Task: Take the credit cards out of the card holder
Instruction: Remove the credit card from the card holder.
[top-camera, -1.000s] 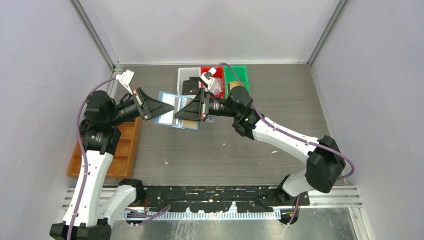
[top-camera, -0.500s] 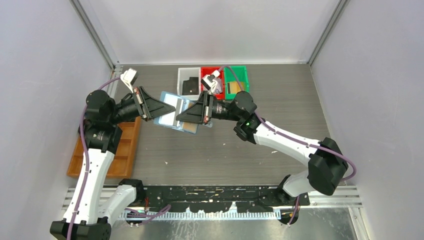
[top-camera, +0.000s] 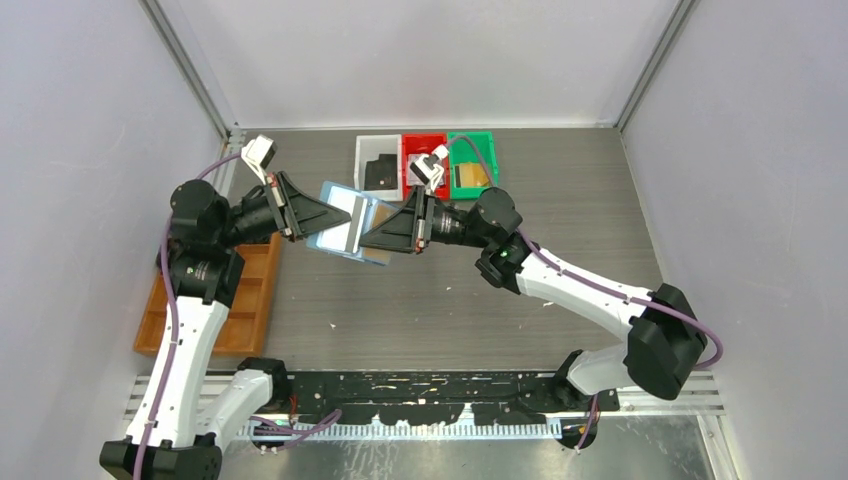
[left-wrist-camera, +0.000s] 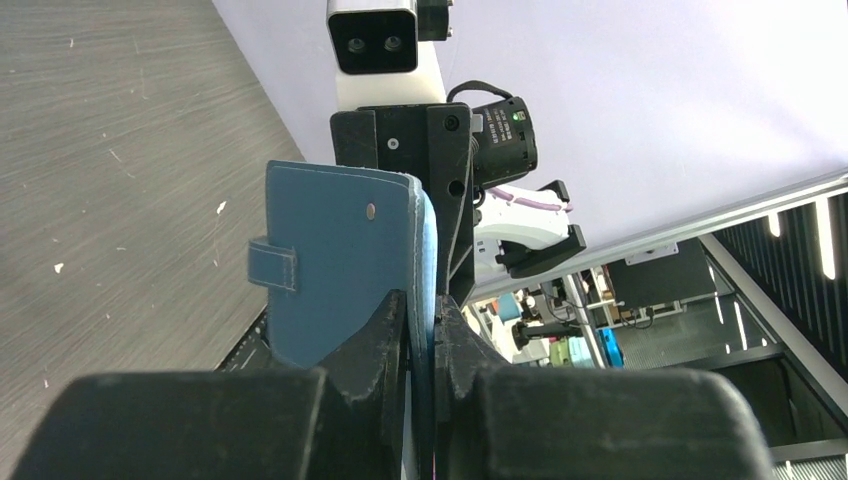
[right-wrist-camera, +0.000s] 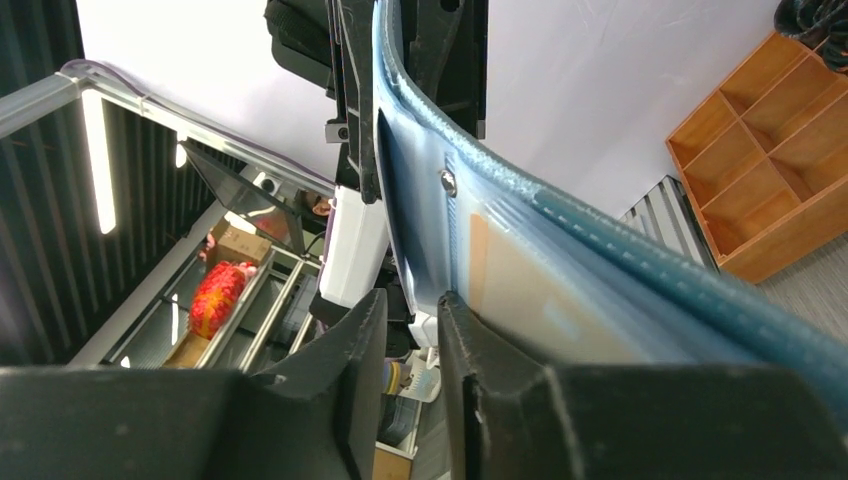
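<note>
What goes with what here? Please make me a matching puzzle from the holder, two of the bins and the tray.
1 holder
2 white bin
3 green bin
4 tray

A contains a gold card
B lying at the far left
C clamped in the left end effector
D contains a black card

Pairs: 1-C, 2-D, 3-A, 4-B

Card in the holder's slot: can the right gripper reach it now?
Probably yes: the left gripper holds the card holder facing it, and the right gripper is close beside the card.
</note>
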